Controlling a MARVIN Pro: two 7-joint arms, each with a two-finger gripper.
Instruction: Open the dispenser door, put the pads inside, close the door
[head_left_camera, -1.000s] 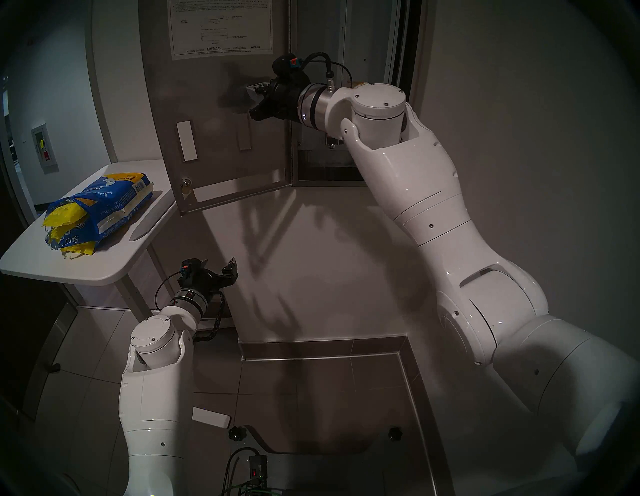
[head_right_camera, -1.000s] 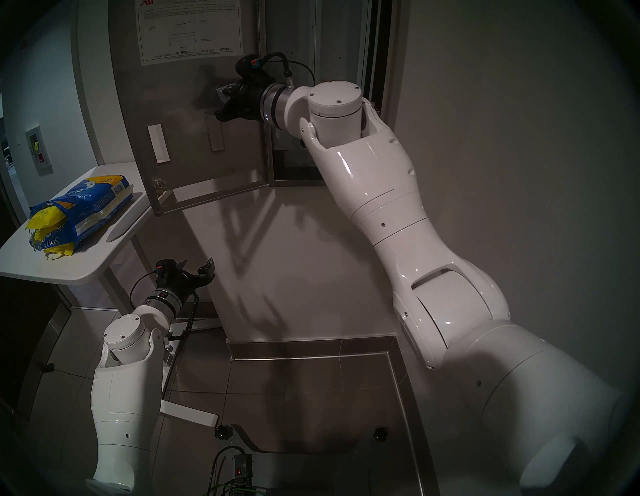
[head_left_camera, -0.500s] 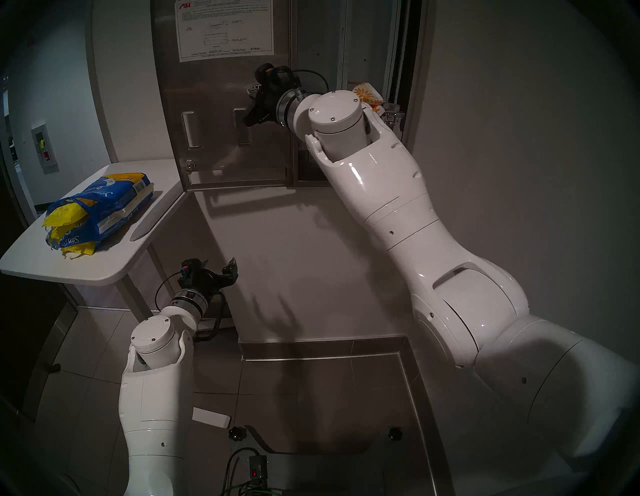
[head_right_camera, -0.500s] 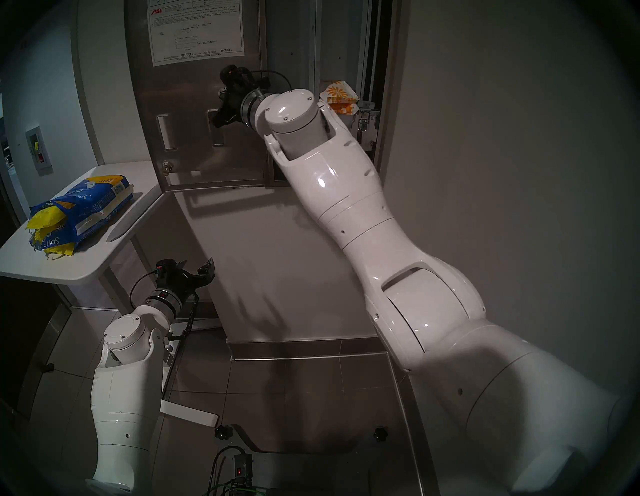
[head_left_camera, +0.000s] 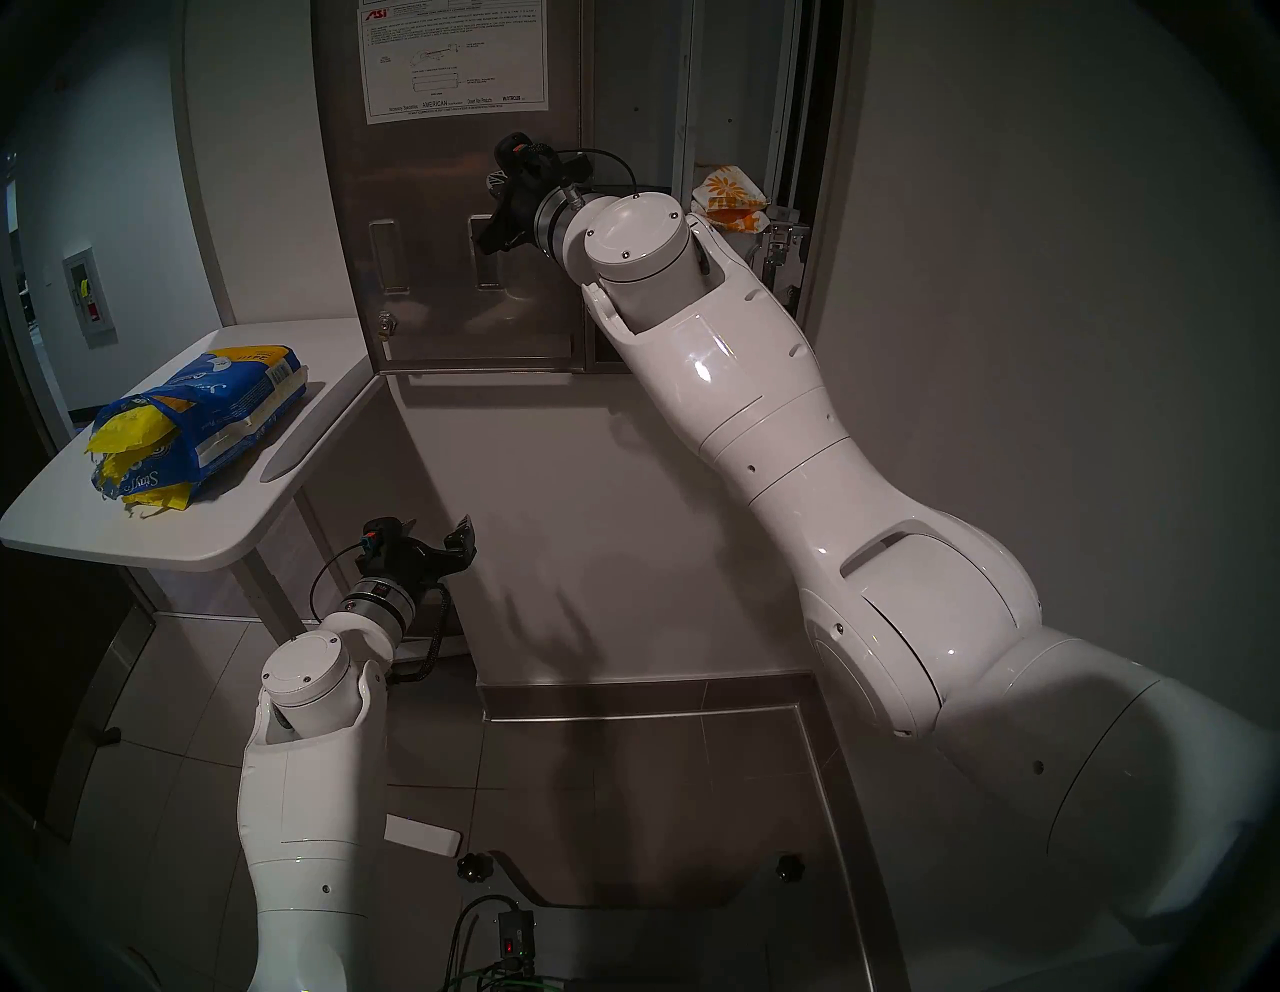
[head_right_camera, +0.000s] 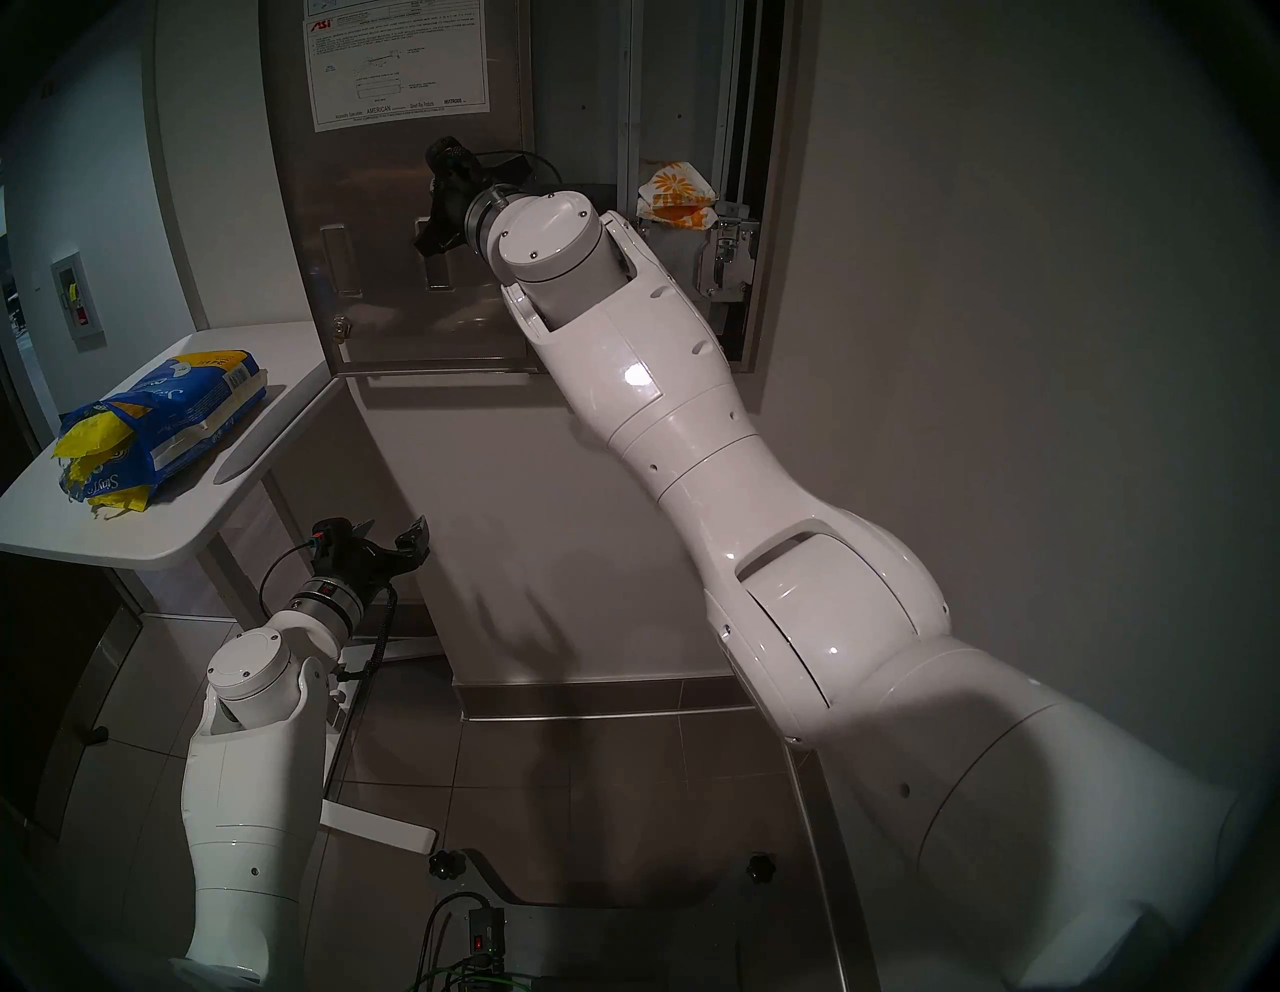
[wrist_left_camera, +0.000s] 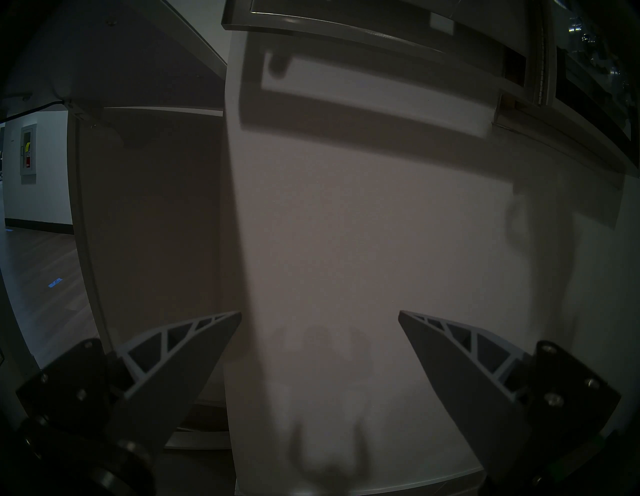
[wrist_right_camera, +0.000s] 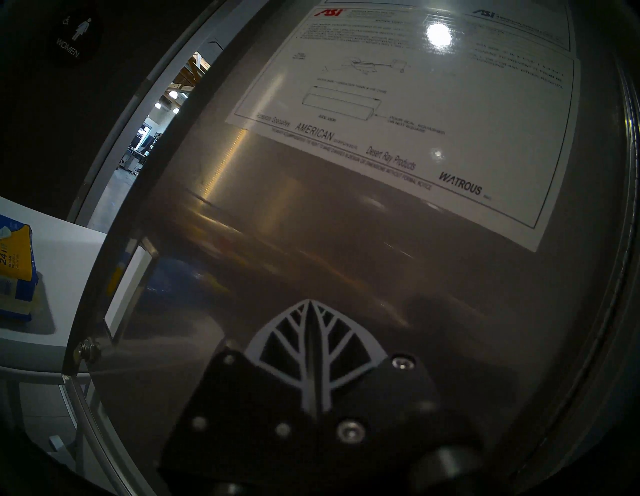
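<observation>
Door (head_left_camera: 450, 194): swung open to the left of the cabinet, its back with the white sheet (head_left_camera: 454, 62) facing the room.
Cabinet (head_left_camera: 734, 104): holds white packets (head_left_camera: 731, 197) with orange flowers on the right side.
Pads (head_left_camera: 128, 433): yellow, sticking out of the torn blue bag (head_left_camera: 201, 422) on the table (head_left_camera: 208, 533).
Right fingers (wrist_right_camera: 311, 332): closed, empty, tips at the door's back.
Left fingers (wrist_left_camera: 194, 350): spread wide, empty, low beside the table.

door: the dispenser door (head_left_camera: 450, 208) is swung out left of the cabinet opening (head_left_camera: 734, 138) | packets (head_left_camera: 731, 197) are stacked inside the opening | bag (head_left_camera: 201, 422) is laid on the table (head_left_camera: 208, 540), left of and below the door | pads (head_left_camera: 128, 433) are seen at the bag's near end
</observation>
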